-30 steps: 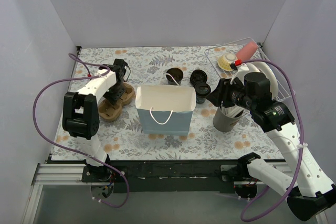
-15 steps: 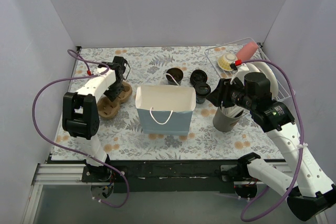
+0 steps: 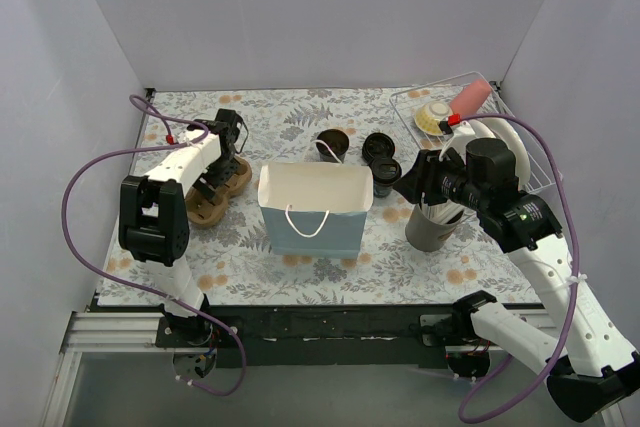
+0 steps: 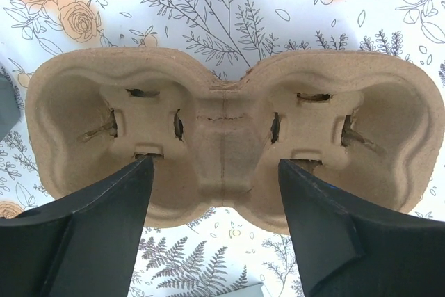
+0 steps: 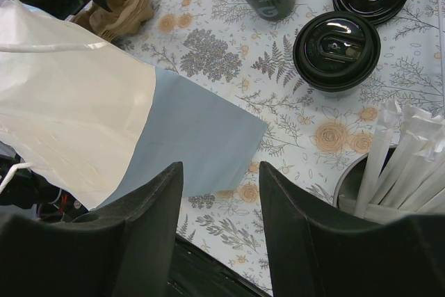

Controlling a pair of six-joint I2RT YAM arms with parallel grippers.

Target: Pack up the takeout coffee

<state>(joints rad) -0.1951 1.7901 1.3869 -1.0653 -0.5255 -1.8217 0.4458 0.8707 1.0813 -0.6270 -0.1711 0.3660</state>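
Left wrist: left gripper (image 4: 214, 165) is spread wide, empty, over mid-frame cup carrier (image 4: 222, 102); centre bridge should be pinched squarely.

A brown moulded-pulp cup carrier (image 4: 222, 151) with two empty cup wells lies flat on the floral-printed surface (image 4: 229, 5), its long side running across the view. The left end effector (image 4: 214, 165) hangs over the carrier's near edge with its two dark fingers (image 4: 97, 234) spread apart. One tip sits at each well and the raised middle bridge lies between them, ungripped.
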